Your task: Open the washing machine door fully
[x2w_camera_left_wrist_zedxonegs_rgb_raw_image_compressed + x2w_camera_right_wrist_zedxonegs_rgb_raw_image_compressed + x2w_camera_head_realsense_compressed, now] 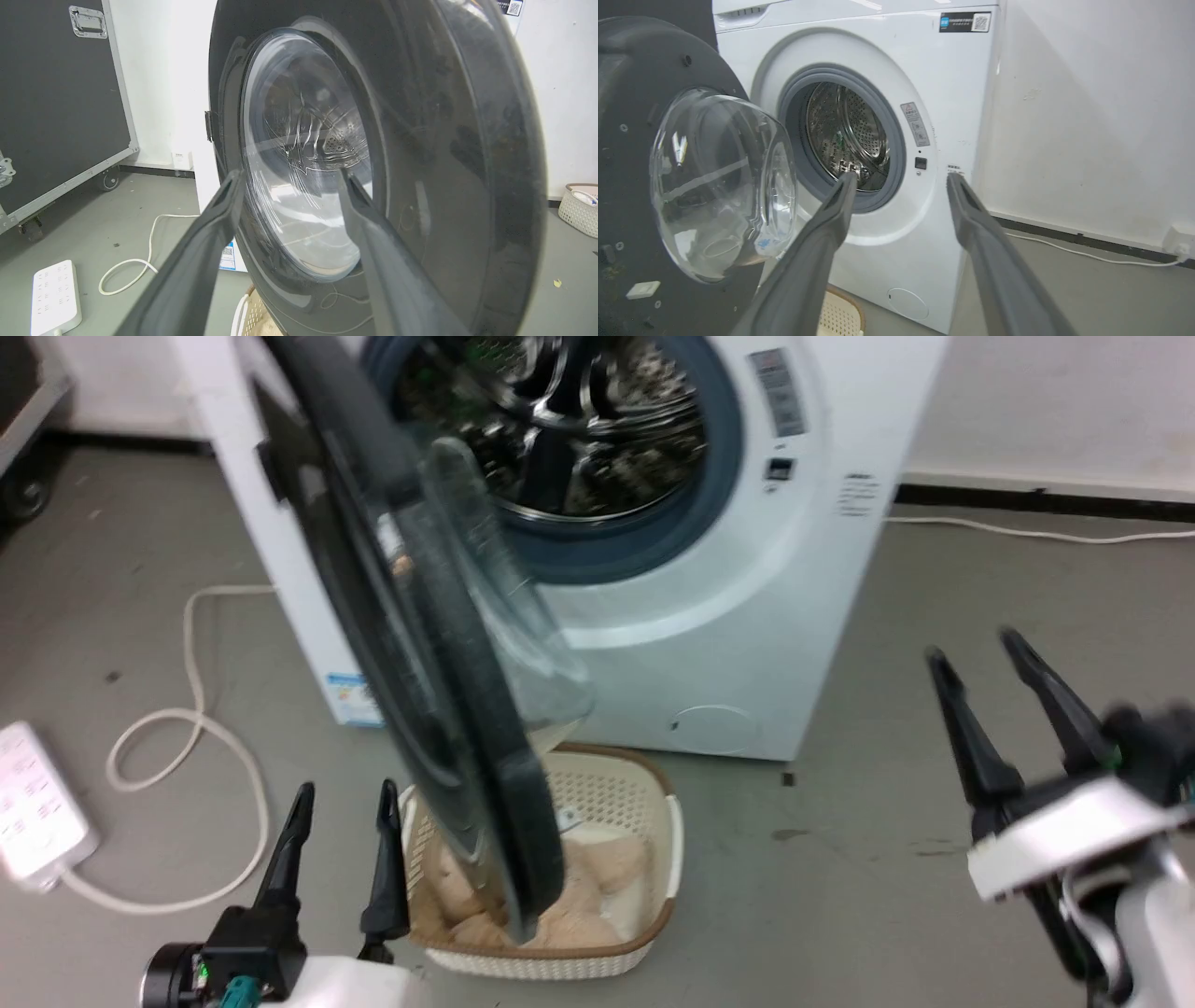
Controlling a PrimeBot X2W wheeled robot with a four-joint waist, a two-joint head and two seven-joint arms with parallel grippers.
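Observation:
The white washing machine (pixel 747 644) stands ahead with its steel drum (pixel 569 420) exposed. Its round black door (pixel 429 709) with a bulging clear glass bowl (pixel 719 186) hangs swung out toward me, roughly edge-on in the head view, hinged on the left. My left gripper (pixel 342 801) is open at the lower left, just left of the door's lower edge, facing the door's outer side (pixel 444 154). My right gripper (pixel 976 649) is open at the right, well away from the door and holding nothing.
A cream laundry basket (pixel 667 831) with beige cloth sits on the floor under the door. A white power strip (pixel 33 812) and looped cable (pixel 201 728) lie at the left. A black wheeled case (pixel 56 102) stands further left, a wall (pixel 1087 116) to the right.

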